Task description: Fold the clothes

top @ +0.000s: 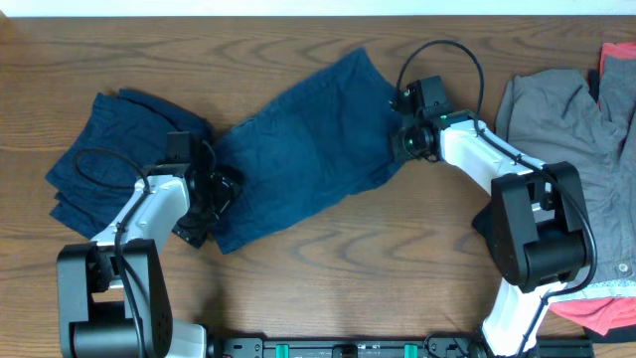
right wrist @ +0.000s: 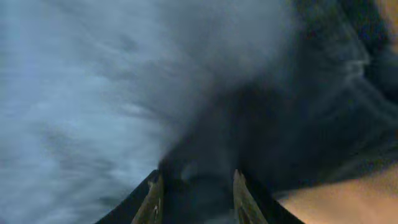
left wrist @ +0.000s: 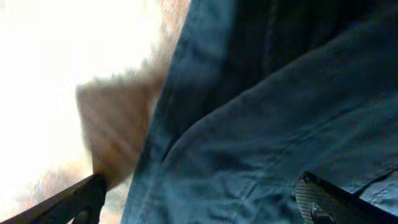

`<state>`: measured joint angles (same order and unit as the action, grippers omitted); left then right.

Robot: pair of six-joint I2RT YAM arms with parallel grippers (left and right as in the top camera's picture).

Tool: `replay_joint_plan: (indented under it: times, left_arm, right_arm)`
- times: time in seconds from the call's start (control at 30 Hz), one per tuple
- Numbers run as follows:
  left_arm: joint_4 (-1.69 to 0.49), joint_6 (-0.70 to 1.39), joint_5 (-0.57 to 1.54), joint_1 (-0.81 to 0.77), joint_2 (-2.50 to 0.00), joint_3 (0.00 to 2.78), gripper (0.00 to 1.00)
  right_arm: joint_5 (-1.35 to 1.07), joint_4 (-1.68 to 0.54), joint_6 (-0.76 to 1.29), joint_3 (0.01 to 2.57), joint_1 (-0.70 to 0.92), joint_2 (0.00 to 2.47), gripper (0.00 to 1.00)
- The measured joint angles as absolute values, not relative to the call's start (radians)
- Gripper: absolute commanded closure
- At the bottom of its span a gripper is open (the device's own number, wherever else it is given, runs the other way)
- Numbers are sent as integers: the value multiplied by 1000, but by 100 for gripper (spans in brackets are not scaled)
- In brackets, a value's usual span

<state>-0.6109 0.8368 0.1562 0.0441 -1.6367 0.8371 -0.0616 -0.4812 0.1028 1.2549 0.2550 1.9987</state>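
Overhead view of a wooden desk point(top: 348, 278). A navy garment point(top: 308, 149) – denim-like, probably shorts – lay spread on a slant across the middle, one end towards the far edge and the other towards the near left corner. A second navy garment point(top: 109, 149) sat folded by the left edge. A grey garment point(top: 556, 119) and a red cloth point(top: 618, 60) lay at the right edge.

The left gripper point(top: 217, 194) sat at the spread garment's lower left end. Its wrist camera showed the fingers point(left wrist: 74, 199) set wide apart, gripping nothing, with blue cloth point(left wrist: 261, 124) just ahead of them. The right gripper point(top: 402, 139) met the garment's upper right end. Its fingers point(right wrist: 154, 198) stood close together with dark cloth bunched between them – it seemed to be pinching the fabric, though the view was blurred.

The cloth looked soft and limp but fairly heavy, so it would likely sag and drag rather than slide. The thicker seamed hems at each end seemed the best places to take hold.
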Motion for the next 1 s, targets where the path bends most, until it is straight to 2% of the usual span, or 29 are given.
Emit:
replay_joint_plan:
  times: [0.3,0.43,0.57,1.0]
  left_arm:
    - [-642,793,237,44,-1638,837,2]
    - [-645,770,245,44,-1638,837,2]
    - [-644,758,252,44,-1638,837,2]
    - [-638,758,260,44,-1638,837,2]
  right_arm:
    - [128,-619,163,1265,168,1991,65]
    - [159,-651,195,1266,136,1988,66]
    - [146,-653,221,1264,134,1981,63]
    - [-120,-352,162,1262,161,1774,66]
